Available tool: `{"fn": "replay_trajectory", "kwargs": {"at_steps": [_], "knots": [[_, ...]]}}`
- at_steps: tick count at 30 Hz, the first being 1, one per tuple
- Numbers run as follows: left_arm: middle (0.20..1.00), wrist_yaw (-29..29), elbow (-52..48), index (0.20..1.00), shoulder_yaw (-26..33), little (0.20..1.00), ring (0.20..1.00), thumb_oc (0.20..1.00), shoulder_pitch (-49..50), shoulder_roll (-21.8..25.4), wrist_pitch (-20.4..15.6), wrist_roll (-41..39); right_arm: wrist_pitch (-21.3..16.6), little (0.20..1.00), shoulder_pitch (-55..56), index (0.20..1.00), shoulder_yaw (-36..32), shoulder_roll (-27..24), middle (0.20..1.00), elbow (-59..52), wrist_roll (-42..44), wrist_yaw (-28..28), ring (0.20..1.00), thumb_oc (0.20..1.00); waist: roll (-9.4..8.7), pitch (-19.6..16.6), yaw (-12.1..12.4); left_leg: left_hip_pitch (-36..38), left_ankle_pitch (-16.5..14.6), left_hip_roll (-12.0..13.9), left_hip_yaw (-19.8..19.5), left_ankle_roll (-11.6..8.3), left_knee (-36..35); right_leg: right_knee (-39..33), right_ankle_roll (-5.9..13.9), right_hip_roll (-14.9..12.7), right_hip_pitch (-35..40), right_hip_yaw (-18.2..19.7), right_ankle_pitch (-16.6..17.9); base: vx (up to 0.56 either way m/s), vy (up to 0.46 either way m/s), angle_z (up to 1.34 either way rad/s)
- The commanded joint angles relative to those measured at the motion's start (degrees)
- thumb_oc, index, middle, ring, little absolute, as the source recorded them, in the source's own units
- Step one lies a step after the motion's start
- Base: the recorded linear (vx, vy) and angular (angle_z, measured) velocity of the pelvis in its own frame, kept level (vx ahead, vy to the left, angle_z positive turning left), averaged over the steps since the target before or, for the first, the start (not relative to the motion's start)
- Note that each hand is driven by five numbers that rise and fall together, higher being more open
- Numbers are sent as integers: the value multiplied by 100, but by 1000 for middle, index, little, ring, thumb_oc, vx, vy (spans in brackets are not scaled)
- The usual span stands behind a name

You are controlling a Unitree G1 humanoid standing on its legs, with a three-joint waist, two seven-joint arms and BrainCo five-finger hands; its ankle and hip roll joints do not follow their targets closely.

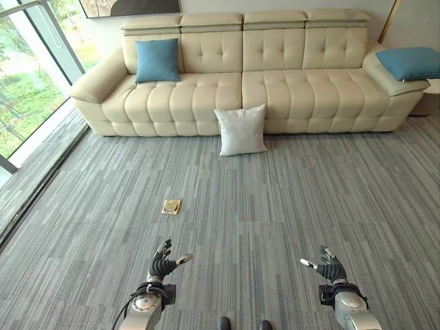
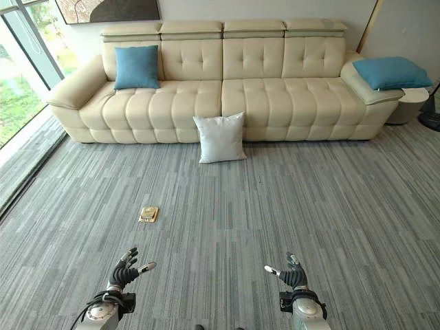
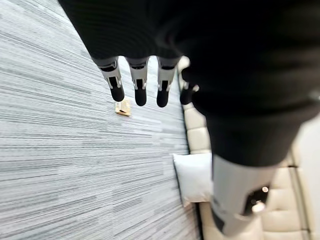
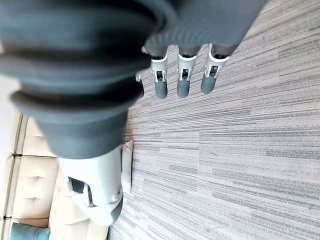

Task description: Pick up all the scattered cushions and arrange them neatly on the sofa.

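Fingers on our left hand (image 1: 163, 264) and right hand (image 1: 328, 268) are spread and hold nothing. One blue cushion (image 1: 157, 60) sits on the sofa (image 1: 289, 89) seat. We think the white cushion (image 1: 241, 130) on the floor (image 1: 289, 199) and the armrest cushion (image 1: 411, 63) are left.

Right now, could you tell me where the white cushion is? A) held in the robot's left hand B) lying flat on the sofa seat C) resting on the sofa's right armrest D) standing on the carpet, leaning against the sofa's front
D: the white cushion stands upright on the carpet, leaning against the front of the sofa, while both the left hand and the right hand are open and hold nothing.
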Motion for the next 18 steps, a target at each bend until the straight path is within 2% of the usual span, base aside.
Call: {"fn": "replay_trajectory", "kwargs": {"at_steps": [1, 11, 18], "knots": [[1000, 108, 277, 1000, 134, 1000, 1000, 1000, -280, 67, -142, 246, -169, 1000, -207, 1000, 90, -154, 1000, -366, -156, -28, 1000, 1000, -215, -69, -42, 88, -479, 189, -178, -379, -48, 23, 565, -372, 30, 51, -549, 0, 0, 0], [1000, 215, 577, 1000, 346, 1000, 1000, 1000, -168, -76, -34, -384, 89, 1000, -220, 1000, 166, -122, 1000, -139, -122, -23, 1000, 1000, -255, -69, -7, 127, -495, 204, -241, -375, -48, -3, 538, -323, 90, 31, -594, 15, -24, 0], [1000, 113, 517, 1000, 359, 1000, 1000, 1000, -75, -32, -2, -421, 158, 1000, -290, 1000, 284, -107, 1000, 29, 11, 151, 1000, 1000, -250, -50, 21, 112, -492, 210, -208, -380, -48, -24, 554, -308, 50, 46, -603, 4, -1, 0]]}}
